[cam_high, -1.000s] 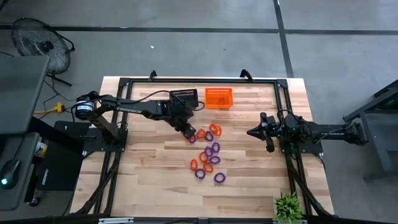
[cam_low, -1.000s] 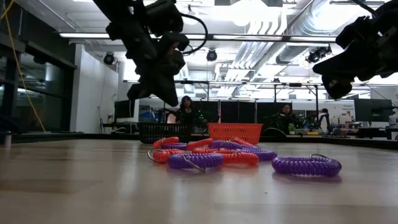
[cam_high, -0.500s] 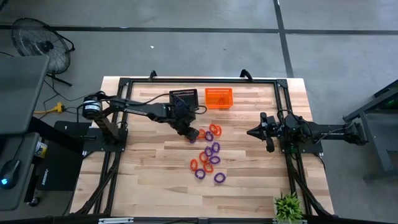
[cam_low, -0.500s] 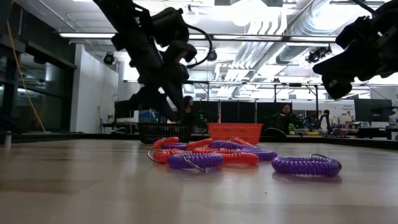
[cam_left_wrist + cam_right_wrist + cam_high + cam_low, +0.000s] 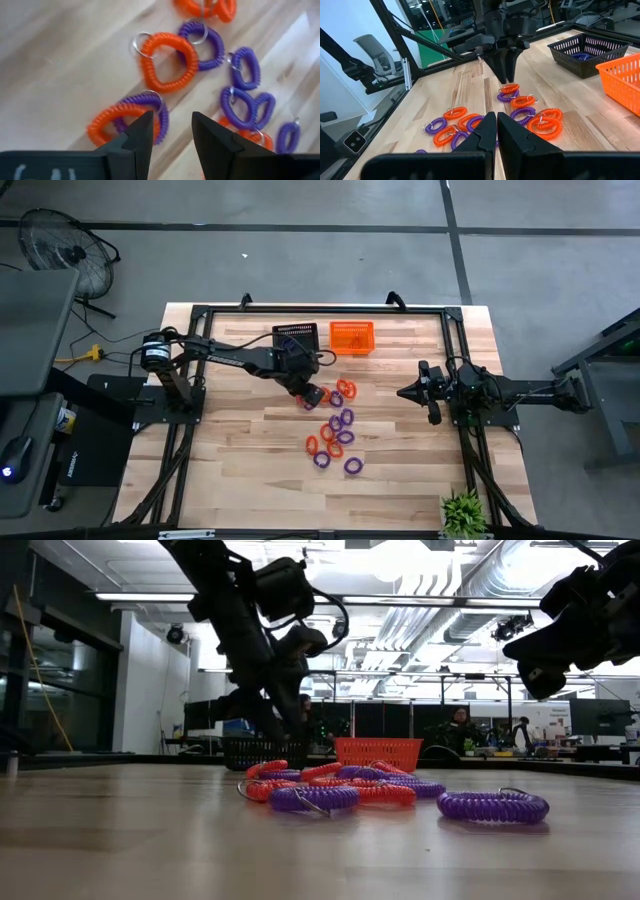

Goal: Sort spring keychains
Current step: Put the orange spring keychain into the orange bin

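Your left gripper, jaws now parted and empty, is dropping from beside the black basket toward the far end of the spring keychains mid-table, so another pick is starting. Your right gripper is waiting, pressed together.
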You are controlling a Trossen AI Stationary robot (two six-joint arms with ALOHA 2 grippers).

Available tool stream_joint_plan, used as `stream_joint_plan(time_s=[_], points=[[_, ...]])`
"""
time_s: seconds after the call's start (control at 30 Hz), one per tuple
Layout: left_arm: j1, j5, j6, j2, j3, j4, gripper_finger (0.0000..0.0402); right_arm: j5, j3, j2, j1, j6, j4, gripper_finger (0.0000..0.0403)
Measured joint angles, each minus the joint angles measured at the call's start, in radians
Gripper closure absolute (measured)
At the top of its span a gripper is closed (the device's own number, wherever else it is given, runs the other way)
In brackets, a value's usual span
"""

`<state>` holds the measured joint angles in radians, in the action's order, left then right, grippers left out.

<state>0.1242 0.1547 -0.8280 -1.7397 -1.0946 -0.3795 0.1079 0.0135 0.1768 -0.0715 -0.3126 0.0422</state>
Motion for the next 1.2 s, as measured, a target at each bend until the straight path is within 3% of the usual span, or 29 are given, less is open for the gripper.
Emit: stream_joint_plan(time_s=[0.23, 0.43, 1.0, 1.2], points=[[0.0, 0.015, 0.008, 0.0, 0.0, -0.082, 0.0268, 0.0, 0.0, 0.0, 0.0, 0.0, 0.0, 0.0392], [0.0, -0.006, -0.007, -0.02, 0.001, -0.068, 0.0268, 0.0, 0.0, 0.0, 0.0, 0.0, 0.0, 0.0392], [-0.008, 0.054, -0.014, -0.094, -0.001, -0.015, 0.0268, 0.0, 0.0, 0.0, 0.0, 0.0, 0.001, 0.0392], [-0.007, 0.02, -0.018, -0.096, 0.0, -0.023, 0.0268, 0.0, 0.0, 0.0, 0.0, 0.0, 0.0, 0.0392]])
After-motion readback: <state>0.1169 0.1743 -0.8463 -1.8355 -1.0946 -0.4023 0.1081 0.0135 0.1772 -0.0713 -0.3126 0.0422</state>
